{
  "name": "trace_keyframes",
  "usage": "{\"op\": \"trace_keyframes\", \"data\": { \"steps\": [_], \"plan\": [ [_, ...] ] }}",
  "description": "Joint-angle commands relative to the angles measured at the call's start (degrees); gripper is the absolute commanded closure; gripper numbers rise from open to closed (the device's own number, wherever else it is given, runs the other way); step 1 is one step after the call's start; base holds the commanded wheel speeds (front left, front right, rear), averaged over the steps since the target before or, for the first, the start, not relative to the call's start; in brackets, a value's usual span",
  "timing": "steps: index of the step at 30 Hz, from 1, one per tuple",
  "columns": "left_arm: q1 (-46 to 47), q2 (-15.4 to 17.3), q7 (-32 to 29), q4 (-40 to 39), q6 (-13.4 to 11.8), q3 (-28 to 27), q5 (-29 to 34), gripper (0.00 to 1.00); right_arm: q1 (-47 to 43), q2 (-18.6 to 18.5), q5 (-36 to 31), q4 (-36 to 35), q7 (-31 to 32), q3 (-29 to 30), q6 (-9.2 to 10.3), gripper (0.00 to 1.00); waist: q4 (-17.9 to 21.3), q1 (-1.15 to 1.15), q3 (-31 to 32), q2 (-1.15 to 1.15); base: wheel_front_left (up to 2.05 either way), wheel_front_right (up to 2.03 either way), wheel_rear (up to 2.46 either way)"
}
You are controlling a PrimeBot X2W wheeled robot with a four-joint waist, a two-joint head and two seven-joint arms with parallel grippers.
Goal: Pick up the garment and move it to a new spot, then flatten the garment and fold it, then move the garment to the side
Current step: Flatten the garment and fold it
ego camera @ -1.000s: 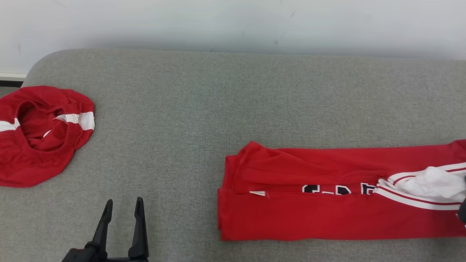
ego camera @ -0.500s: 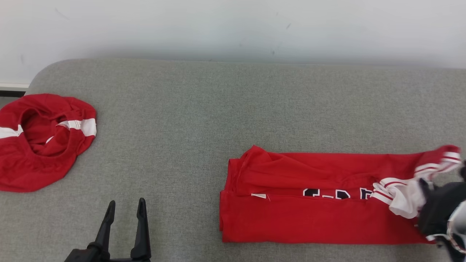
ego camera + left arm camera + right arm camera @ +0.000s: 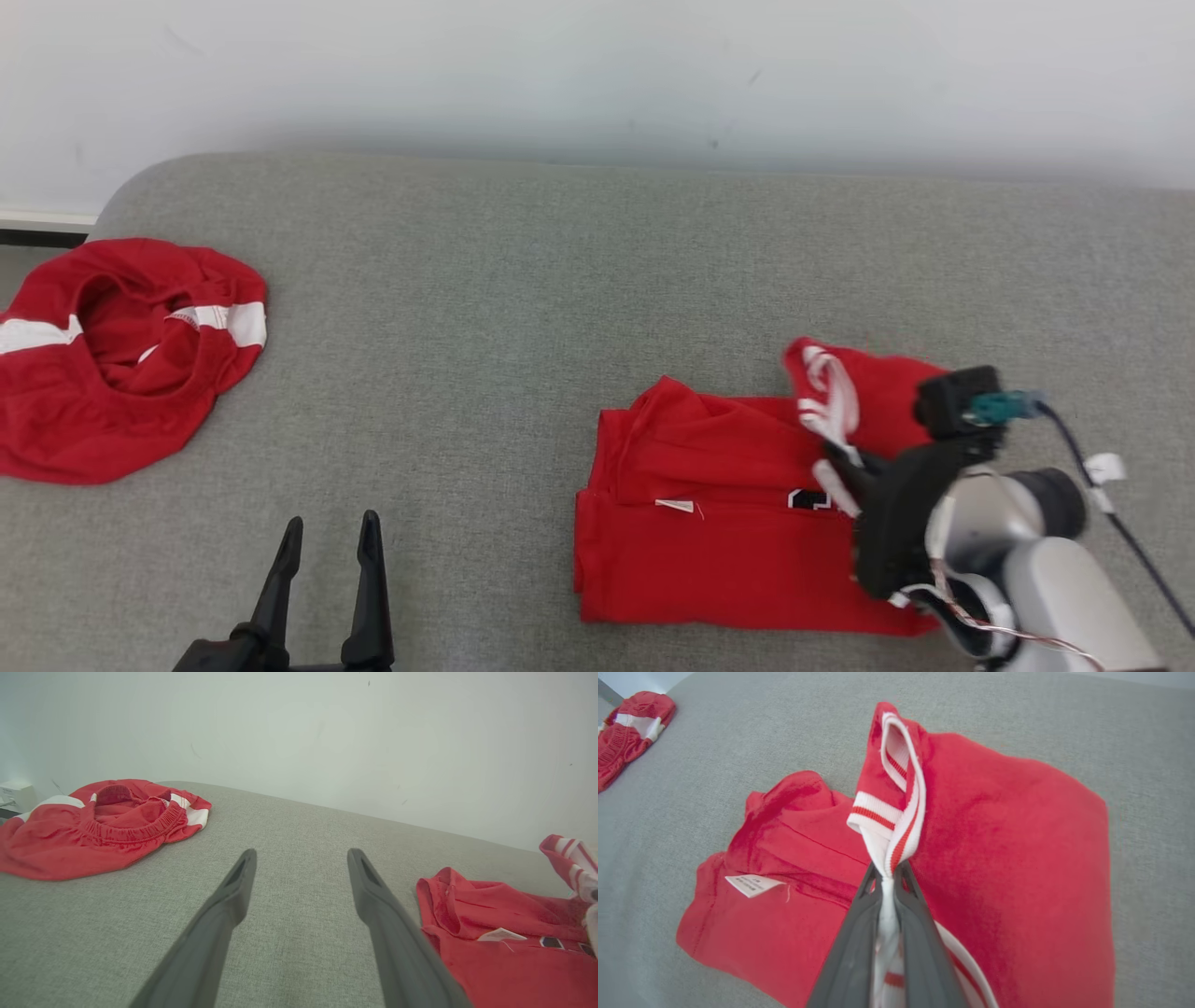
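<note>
A red garment (image 3: pixel 709 532) with white striped trim lies folded lengthwise on the grey cushion at the right. My right gripper (image 3: pixel 836 471) is shut on its white striped collar end and holds that end lifted over the middle of the garment (image 3: pixel 1008 868). In the right wrist view the fingers (image 3: pixel 859 924) pinch the white ribbed trim (image 3: pixel 896 821), and a white label (image 3: pixel 752 884) shows on the lower layer. My left gripper (image 3: pixel 327 560) stands open above bare cushion at the lower left, well apart from the garment (image 3: pixel 504 947).
A second red garment (image 3: pixel 112 355) with white bands lies crumpled at the cushion's far left edge. The grey cushion (image 3: pixel 523 308) stretches back to a white wall (image 3: pixel 597 75). Its rounded left corner sits just behind the crumpled garment (image 3: pixel 98 821).
My right gripper has carried the garment's striped right end up and leftward over its middle, halving its length. The head camera has shifted slightly. The left gripper has stayed put.
</note>
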State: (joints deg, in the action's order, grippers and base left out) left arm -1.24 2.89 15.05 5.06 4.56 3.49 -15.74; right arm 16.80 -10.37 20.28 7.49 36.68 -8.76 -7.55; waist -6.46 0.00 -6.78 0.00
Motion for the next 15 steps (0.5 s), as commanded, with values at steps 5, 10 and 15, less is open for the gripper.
{"op": "trace_keyframes", "data": {
  "steps": [5, 10, 15],
  "plan": [
    [-0.59, -0.02, 0.17, 0.26, 0.11, 0.76, -0.29, 0.0, 3.32, 2.31, 1.62, 4.17, -1.2, -5.81, 0.14, 1.0, -1.47, 0.0, -0.14, 0.0, 0.0, 0.0, 0.0],
    [-1.01, -0.01, 0.17, 0.37, -0.32, 1.24, -0.38, 0.0, 5.28, 4.02, 3.45, 8.05, -2.73, -10.01, 0.14, 1.0, -2.46, 0.0, 0.16, 0.0, 0.0, 0.0, 0.0],
    [-0.95, -0.01, 0.17, 0.4, -0.33, 1.33, -0.13, 0.0, 7.39, 5.35, 4.27, 11.81, -4.89, -12.43, 0.14, 1.0, -2.97, 0.0, 0.37, 0.0, 0.0, 0.0, 0.0]
  ]
}}
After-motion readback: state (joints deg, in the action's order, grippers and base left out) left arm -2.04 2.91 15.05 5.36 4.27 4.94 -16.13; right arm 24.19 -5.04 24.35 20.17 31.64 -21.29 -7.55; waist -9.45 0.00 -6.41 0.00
